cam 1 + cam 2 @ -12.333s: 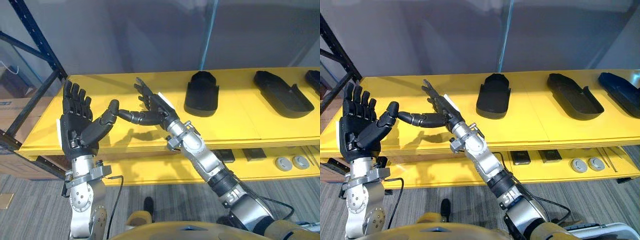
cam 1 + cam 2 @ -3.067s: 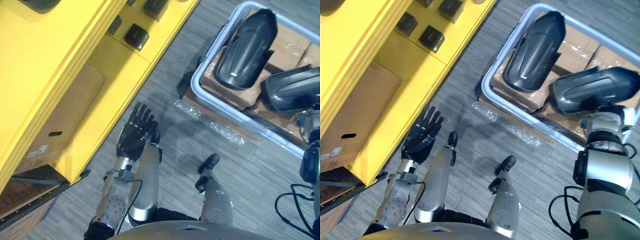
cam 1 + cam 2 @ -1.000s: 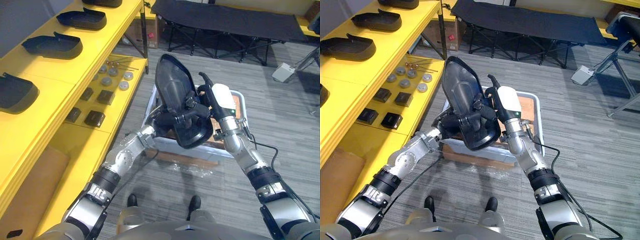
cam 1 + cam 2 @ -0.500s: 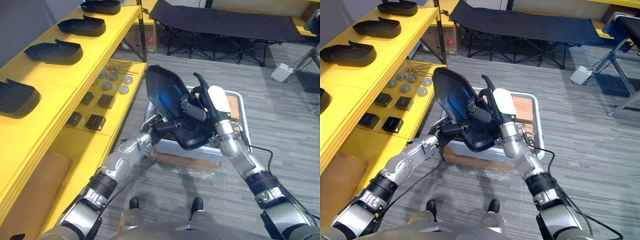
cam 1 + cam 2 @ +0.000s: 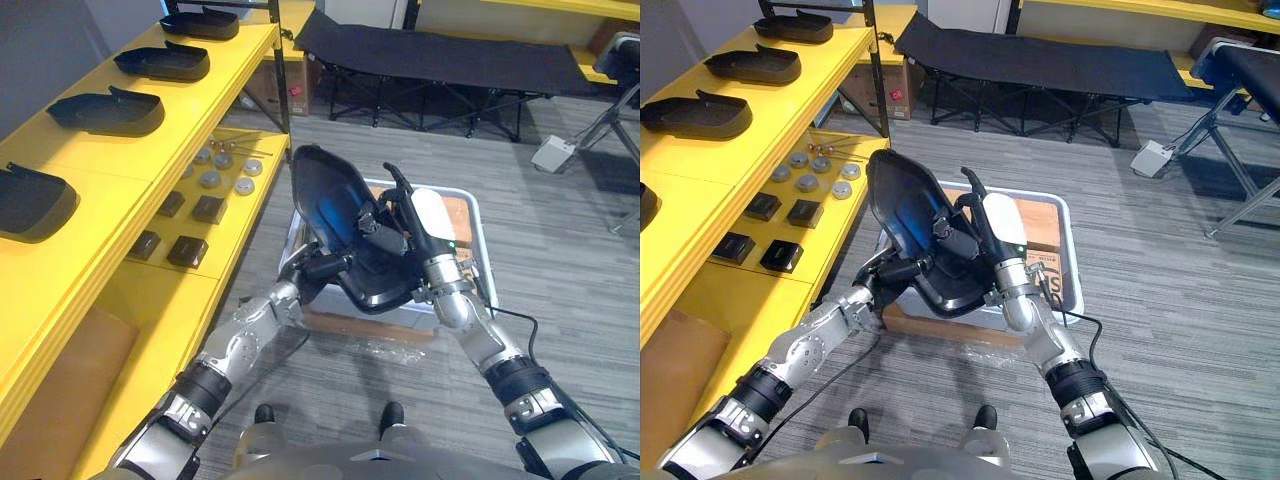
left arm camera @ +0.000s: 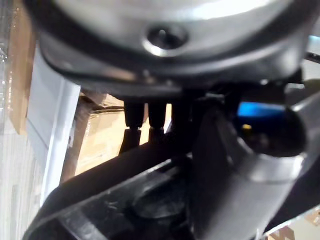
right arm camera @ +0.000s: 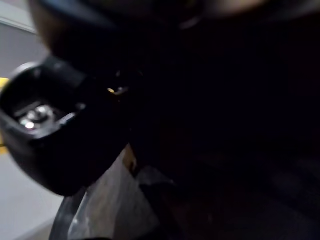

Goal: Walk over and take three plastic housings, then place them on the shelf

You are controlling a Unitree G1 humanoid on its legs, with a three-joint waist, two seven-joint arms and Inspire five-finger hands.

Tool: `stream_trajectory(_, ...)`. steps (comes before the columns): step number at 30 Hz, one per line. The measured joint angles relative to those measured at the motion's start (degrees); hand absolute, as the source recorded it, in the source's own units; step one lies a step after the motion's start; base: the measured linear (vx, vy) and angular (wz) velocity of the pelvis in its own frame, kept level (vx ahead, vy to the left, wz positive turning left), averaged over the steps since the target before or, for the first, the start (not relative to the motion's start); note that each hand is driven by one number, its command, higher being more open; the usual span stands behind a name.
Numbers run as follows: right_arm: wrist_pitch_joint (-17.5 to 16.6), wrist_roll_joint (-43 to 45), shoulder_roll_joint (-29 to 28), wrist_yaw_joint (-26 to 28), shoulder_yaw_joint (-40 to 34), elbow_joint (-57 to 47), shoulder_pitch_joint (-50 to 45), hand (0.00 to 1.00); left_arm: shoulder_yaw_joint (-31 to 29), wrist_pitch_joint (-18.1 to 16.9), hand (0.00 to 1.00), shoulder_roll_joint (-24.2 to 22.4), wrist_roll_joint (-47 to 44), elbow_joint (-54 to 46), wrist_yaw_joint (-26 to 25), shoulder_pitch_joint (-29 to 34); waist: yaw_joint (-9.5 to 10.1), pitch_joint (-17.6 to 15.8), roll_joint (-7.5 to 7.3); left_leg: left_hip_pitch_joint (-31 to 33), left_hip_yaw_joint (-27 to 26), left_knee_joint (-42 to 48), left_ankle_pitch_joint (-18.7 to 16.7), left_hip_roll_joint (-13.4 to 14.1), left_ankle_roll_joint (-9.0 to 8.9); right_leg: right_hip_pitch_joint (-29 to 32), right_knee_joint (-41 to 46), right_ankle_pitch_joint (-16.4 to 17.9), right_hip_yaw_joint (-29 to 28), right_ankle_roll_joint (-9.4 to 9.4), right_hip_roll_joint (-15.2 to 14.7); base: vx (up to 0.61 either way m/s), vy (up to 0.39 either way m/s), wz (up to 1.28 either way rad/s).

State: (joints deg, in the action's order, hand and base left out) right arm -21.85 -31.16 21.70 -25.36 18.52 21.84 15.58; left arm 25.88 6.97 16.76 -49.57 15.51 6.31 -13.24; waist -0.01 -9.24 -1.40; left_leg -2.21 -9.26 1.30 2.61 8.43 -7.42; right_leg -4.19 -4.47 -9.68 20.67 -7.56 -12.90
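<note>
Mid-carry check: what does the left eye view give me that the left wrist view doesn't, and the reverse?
Left eye view: the yellow shelf bearing four black housings, a black folding cot, and the right hand gripping the carried black plastic housing. Left wrist view: a close look at the fingers of the left hand at that housing's dark rim. Both: the carried housing, the left hand, the grey plastic bin with brown cardboard inside.

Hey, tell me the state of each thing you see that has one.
plastic housing: held tilted in the air over the bin
left hand: shut on the plastic housing
right hand: shut on the plastic housing
bin: open-topped, on a cardboard box
shelved housings: lying on the yellow shelf, untouched
</note>
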Motion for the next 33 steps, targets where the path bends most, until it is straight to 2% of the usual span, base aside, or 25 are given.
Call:
stream_trajectory(4, -1.07, 0.74, -1.31, -3.89, 0.08, -0.28, -1.98, 1.0, -0.79, -3.04, 0.0, -0.78, -0.5, 0.0, -1.47, 0.7, 0.53, 0.25, -0.45, -0.47, -0.06, -0.62, 0.11, 0.03, -0.13, -0.2, -0.02, 0.12, 0.2, 0.06, 0.02, 0.0, 0.0, 0.0)
stream_trajectory(8, -2.2, 3.62, -3.92, -6.76, -0.81, -3.12, -4.42, 1.0, -5.38, -7.15, 0.0, -4.58, -2.14, -1.06, -2.6, 0.83, 0.87, 0.63, -1.08, -0.51, -0.02, -0.6, 0.12, 0.03, -0.13, -0.3, -0.01, 0.16, 0.27, 0.13, 0.02, 0.0, 0.0, 0.0)
stream_trajectory(10, -4.73, 5.73, -5.44, -7.07, -1.54, -6.67, -4.91, 1.0, -6.86, -8.23, 0.0, -5.12, -2.1, -4.88, -2.66, 1.37, 0.93, 0.64, -1.09, -0.61, -0.14, -0.6, 0.14, 0.02, -0.13, -0.3, 0.0, 0.15, 0.25, 0.13, 0.03, 0.0, 0.0, 0.0)
stream_trajectory(15, -11.02, 11.59, -6.13, -3.58, -4.03, -11.98, -6.35, 1.0, -10.24, -10.97, 0.0, -9.24, 1.58, -13.51, -3.37, 4.65, 1.12, 0.67, -1.12, -2.21, -0.9, -1.0, 0.12, 0.0, -0.16, -1.02, 0.0, 0.25, -0.25, 0.23, 0.02, 0.01, 0.013, -0.06)
stream_trajectory(18, -11.83, 16.28, -6.52, -0.38, -7.18, -15.94, -9.79, 1.0, -11.75, -12.71, 0.0, -10.92, 7.63, -15.94, -6.38, 5.02, 1.08, 1.1, -0.79, -2.49, -1.26, -1.82, 0.16, -0.06, -0.21, -0.79, -0.01, 0.62, -0.24, 0.48, 0.03, -0.01, 0.005, -0.01)
stream_trajectory(24, -11.67, 20.87, -9.07, 1.17, -18.31, -22.36, -18.22, 1.0, -20.38, -16.94, 0.0, -13.33, 21.2, -18.03, -15.84, 12.08, -1.01, 1.91, 0.61, -3.53, -2.09, -3.58, 0.61, -0.05, -0.45, -0.41, -0.02, 0.96, -1.0, 0.68, 0.2, 0.02, 0.012, -0.08)
stream_trajectory(27, -11.18, 22.07, -9.61, 2.0, -22.34, -23.16, -21.34, 1.0, -24.03, -18.34, 0.0, -13.73, 23.3, -18.82, -19.32, 14.73, -1.64, 2.1, 0.91, -3.57, -2.92, -3.69, 0.52, 0.02, -0.56, 0.12, -0.02, 0.95, -1.82, 0.66, 0.29, 0.02, 0.012, -0.12)
stream_trajectory(30, -7.19, 25.23, -12.78, 3.48, -25.35, -25.17, -26.14, 1.0, -26.19, -21.01, 0.0, -14.35, 23.27, -22.76, -21.0, 17.67, -1.92, 2.11, 0.91, -3.54, -3.4, -3.69, 0.39, 0.11, -0.7, 0.45, -0.01, 0.74, -2.3, 0.35, 0.38, 0.03, 0.011, -0.09)
stream_trajectory(31, -4.73, 29.75, -13.91, 5.18, -25.93, -25.26, -27.62, 1.0, -26.34, -22.62, 0.0, -14.76, 23.26, -25.08, -21.0, 18.78, -1.97, 2.13, 0.91, -3.38, -3.57, -3.69, 0.32, 0.1, -0.69, 0.86, -0.01, 0.78, -2.43, 0.39, 0.37, 0.0, 0.011, -0.05)
stream_trajectory(33, -1.88, 34.79, -16.13, 6.36, -26.9, -25.24, -30.28, 1.0, -26.32, -25.02, 0.0, -14.86, 23.4, -28.74, -21.12, 20.43, -1.91, 2.24, 1.12, -3.16, -3.62, -3.78, 0.31, 0.11, -0.69, 0.97, -0.01, 0.87, -2.45, 0.33, 0.37, 0.0, 0.006, -0.02)
